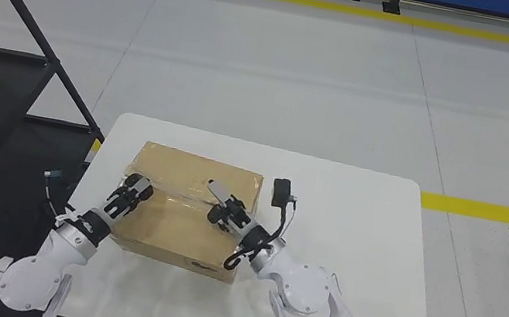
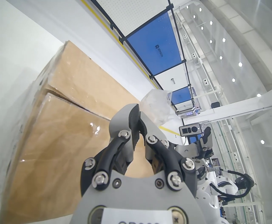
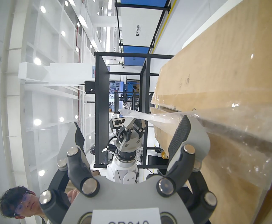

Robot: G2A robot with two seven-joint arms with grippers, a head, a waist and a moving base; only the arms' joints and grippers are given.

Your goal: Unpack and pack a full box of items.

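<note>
The right gripper (image 3: 131,123) hangs over the top of the cardboard box (image 1: 181,172), right of its middle. Its fingers are spread wide, and one ribbed pad (image 3: 178,135) lies against the taped seam, just under a loose strip. The left gripper (image 2: 139,122) sits at the box's left end, by the end of the seam, its fingertips pressed together. The white table (image 1: 361,247) carries the box on its left half, flaps down, with the seam between them running along the box's length. A strip of clear tape (image 3: 144,115) is peeled up off that seam and is pinched in the left gripper's fingertips, its end crumpled. More tape lies glossy along the box top.
</note>
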